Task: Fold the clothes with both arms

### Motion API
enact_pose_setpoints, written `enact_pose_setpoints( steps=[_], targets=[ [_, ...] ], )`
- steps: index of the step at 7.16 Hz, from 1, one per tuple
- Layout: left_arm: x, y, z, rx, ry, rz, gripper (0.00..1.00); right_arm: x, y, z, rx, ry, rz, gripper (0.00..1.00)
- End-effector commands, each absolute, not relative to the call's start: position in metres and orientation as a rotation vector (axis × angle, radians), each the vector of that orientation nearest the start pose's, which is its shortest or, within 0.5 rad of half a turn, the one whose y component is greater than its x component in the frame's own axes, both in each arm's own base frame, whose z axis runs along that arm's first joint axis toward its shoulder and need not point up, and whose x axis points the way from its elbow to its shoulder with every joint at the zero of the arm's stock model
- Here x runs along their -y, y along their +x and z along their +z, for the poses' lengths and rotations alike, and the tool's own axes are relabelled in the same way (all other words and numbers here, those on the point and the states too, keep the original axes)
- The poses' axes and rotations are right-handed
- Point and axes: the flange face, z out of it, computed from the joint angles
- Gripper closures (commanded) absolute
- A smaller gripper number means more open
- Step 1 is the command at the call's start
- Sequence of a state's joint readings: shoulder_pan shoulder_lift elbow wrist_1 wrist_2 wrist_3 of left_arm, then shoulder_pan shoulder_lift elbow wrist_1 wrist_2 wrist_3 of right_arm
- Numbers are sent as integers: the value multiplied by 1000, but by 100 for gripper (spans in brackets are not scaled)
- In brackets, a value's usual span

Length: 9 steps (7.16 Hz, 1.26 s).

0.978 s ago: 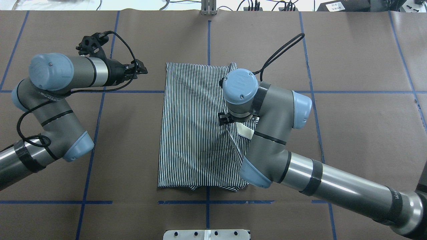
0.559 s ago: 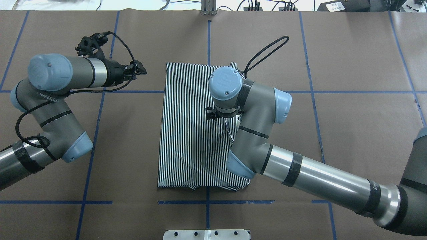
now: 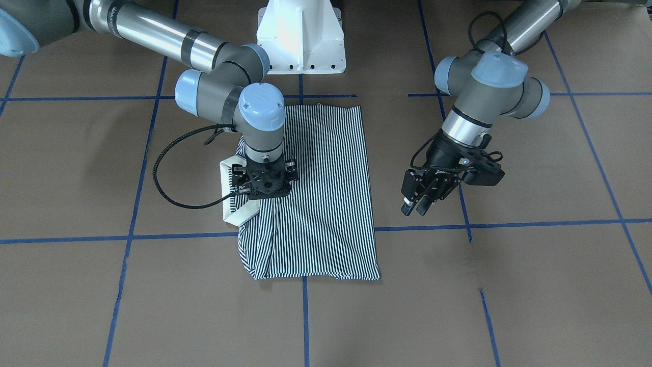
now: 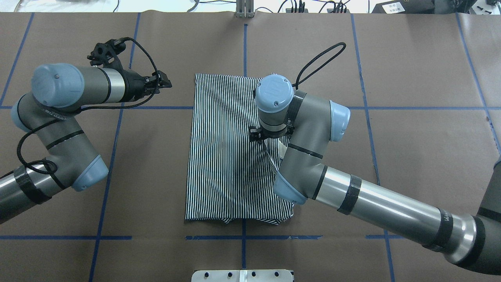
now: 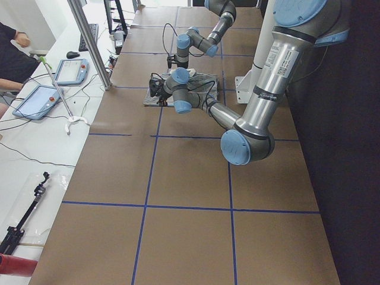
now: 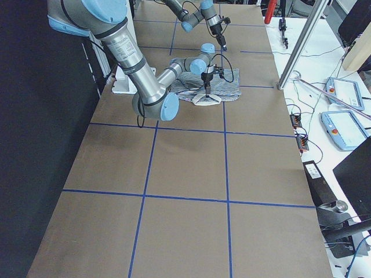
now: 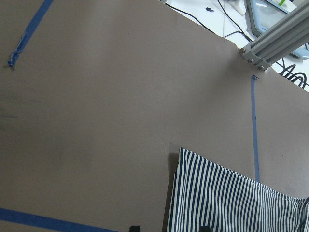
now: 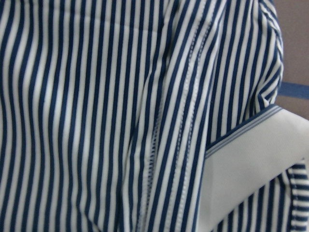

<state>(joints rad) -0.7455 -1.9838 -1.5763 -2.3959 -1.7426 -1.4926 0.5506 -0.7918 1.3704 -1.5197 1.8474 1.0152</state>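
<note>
Notably, the right gripper (image 3: 264, 192) stands straight down on the shirt (image 3: 326, 193); its own housing hides the fingertips, so its grip cannot be judged. Left gripper (image 3: 417, 204) hangs off the shirt's opposite edge, jaws parted, empty. White base (image 3: 300, 35) just behind the shirt. Shirt lies on the brown table (image 3: 509, 285), a striped rectangle, creased under the right gripper, cream collar (image 3: 238, 216) upturned beside it.

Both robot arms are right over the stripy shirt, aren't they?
No. Only the right end effector is over the striped shirt. The left end effector hangs off to the shirt's side, above the brown table. The front-facing view shows this.
</note>
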Motion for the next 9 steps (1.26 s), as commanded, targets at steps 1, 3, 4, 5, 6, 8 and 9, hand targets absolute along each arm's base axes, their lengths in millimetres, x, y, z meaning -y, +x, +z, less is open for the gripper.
enact_pose_setpoints(
  steps=[1,3,4,5,6,8,9],
  targets=[
    [529,401,329,-1209,364,-471,49,494,-569,284,675,113,-104,0],
    [527,401,327,-1214,365,-468,49,490,-548,314,658,108,-110,0],
    [528,400,326,-1214,368,-470,49,485,-522,336,645,128,-159,0],
    [527,399,323,-1220,371,-469,49,484,-500,352,632,148,-198,0],
    [527,399,322,-1222,369,-469,49,490,-494,340,642,149,-190,0],
    [525,397,318,-1213,364,-469,49,491,-474,346,655,135,-178,0],
    [523,395,310,-1214,365,-469,49,481,-454,377,628,119,-175,0]
  ],
)
